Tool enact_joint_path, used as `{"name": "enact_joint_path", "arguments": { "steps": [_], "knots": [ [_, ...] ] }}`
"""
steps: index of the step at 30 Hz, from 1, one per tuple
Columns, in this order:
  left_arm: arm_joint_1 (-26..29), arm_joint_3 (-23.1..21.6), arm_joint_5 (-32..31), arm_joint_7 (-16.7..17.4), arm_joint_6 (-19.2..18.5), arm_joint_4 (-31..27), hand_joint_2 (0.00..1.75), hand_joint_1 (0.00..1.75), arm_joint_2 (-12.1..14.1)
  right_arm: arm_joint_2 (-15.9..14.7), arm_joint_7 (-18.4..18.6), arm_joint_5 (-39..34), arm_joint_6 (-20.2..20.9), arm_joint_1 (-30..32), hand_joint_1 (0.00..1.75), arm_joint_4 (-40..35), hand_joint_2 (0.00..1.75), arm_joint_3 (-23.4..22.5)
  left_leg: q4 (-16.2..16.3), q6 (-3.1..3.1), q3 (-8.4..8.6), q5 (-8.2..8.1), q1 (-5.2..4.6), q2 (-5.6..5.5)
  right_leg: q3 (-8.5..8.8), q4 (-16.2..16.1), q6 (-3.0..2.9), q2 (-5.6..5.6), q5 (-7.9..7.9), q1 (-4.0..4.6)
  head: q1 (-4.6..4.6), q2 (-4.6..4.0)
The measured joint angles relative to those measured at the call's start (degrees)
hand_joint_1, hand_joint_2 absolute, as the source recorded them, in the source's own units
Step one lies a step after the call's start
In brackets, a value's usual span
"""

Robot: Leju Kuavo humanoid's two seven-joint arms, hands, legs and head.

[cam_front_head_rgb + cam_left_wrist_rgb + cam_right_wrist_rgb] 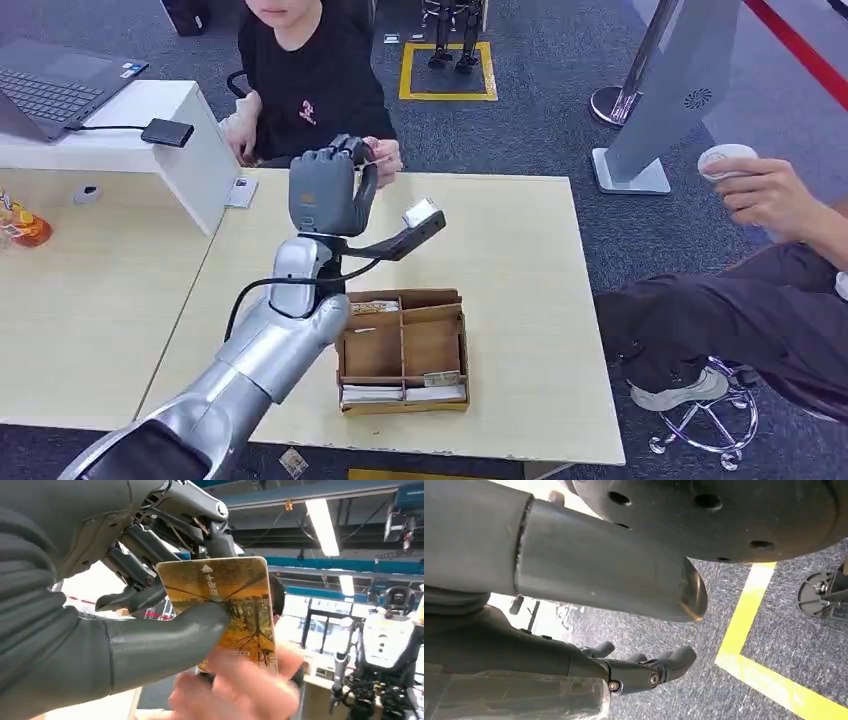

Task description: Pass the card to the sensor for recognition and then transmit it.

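Pinched between thick grey thumb (165, 635) and dark fingers (135, 560) of left hand (325, 190), raised over the far edge of the table (520, 260): yellow-orange card (235, 600), face plain in the left wrist view, just showing beside the hand in the head view. Blurred at the card's lower end, a person's hand (240, 690), contact hard to make out. Hanging over grey carpet by a yellow floor line (749, 645), right hand (644, 670), fingers wide open, holding nothing; compartmented cardboard box (405, 350) on the table beside the left forearm.
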Motion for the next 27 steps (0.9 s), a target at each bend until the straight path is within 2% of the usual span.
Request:
{"name": "enact_joint_path", "arguments": {
  "steps": [6, 7, 8, 12, 19, 20, 22, 24, 27],
  "knots": [
    [0.0, 1.3, -0.5, 0.0, 0.0, 1.9, 1.75, 1.75, 0.4, 0.0, 0.1, 0.1, 0.1, -0.1, 0.0, 0.1, 0.0, 0.4, 0.0, 0.0, 0.0, 0.0, 0.0, 0.0, 0.0, 0.0, 0.0, 0.0, 0.0, 0.0, 0.0, 0.0],
    [0.0, 1.4, -0.5, 0.0, 0.0, 2.3, 1.75, 1.34, 0.5, 0.0, 0.1, 0.1, 0.1, -0.1, 0.0, 0.1, 0.0, 0.4, 0.0, 0.0, 0.0, 0.0, 0.0, 0.0, 0.0, 0.0, 0.0, 0.0, 0.0, 0.0, 0.0, 0.0],
    [0.0, 1.4, -0.5, 0.0, 0.0, 2.8, 1.75, 0.0, 0.5, 0.0, 0.1, 0.1, 0.1, -0.1, 0.0, 0.1, 0.0, 0.5, 0.0, 0.0, 0.0, 0.0, 0.0, -0.01, 0.0, 0.0, 0.0, 0.0, 0.0, 0.0, 0.0, 0.0],
    [0.0, 1.5, -0.1, -0.2, 0.0, 3.9, 1.75, 0.0, 0.6, 0.0, 0.1, 0.1, 0.1, -0.2, 0.0, 0.1, 0.0, 0.5, 0.0, 0.0, 0.0, 0.0, 0.0, -0.01, 0.0, 0.0, 0.0, 0.0, 0.0, 0.0, 0.0, 0.0],
    [2.3, 1.9, 1.4, -3.1, 0.0, 4.2, 1.75, 0.0, 0.4, 0.0, 0.2, -0.6, 0.0, -0.2, 0.0, 0.1, 0.0, 0.5, 0.0, 0.0, 0.0, 0.0, 0.0, -0.01, 0.0, 0.0, 0.0, 0.0, 0.0, 0.0, 0.0, 0.0],
    [3.0, 2.0, 2.4, -4.2, 0.0, 3.5, 0.0, 0.0, 0.3, 0.0, 0.1, -0.9, 0.0, -0.2, 0.0, 0.1, 0.0, 0.5, 0.0, 0.0, 0.01, 0.0, 0.0, 0.0, 0.0, 0.0, 0.0, 0.0, 0.0, 0.0, -0.02, 0.0],
    [4.4, 2.2, 4.4, -5.8, 0.0, 2.0, 0.0, 0.0, 0.0, 0.0, 0.1, -1.3, 0.0, -0.1, 0.0, 0.1, 0.0, 0.5, 0.0, 0.01, 0.0, 0.0, 0.0, -0.01, 0.0, 0.0, 0.0, -0.01, 0.0, 0.0, 0.02, 0.0],
    [5.8, 2.4, 9.2, -8.5, 0.0, -0.2, 0.0, 0.0, -0.4, 0.0, 0.1, -1.7, -0.1, -0.1, 0.0, 0.1, 0.0, 0.5, 0.0, 0.01, 0.0, 0.0, 0.0, 0.0, 0.0, 0.0, 0.0, -0.01, 0.0, 0.0, 0.0, 0.0],
    [8.7, 2.4, 26.1, -14.0, -2.1, -5.1, 0.0, 0.0, -1.0, 0.0, -0.2, -2.8, -0.3, -0.1, 0.0, 0.1, 0.0, 0.2, 0.0, 0.01, 0.0, 0.0, -0.01, 0.0, -0.01, 0.0, 0.0, 0.0, -0.01, 0.0, 0.0, 0.0]
  ]
}}
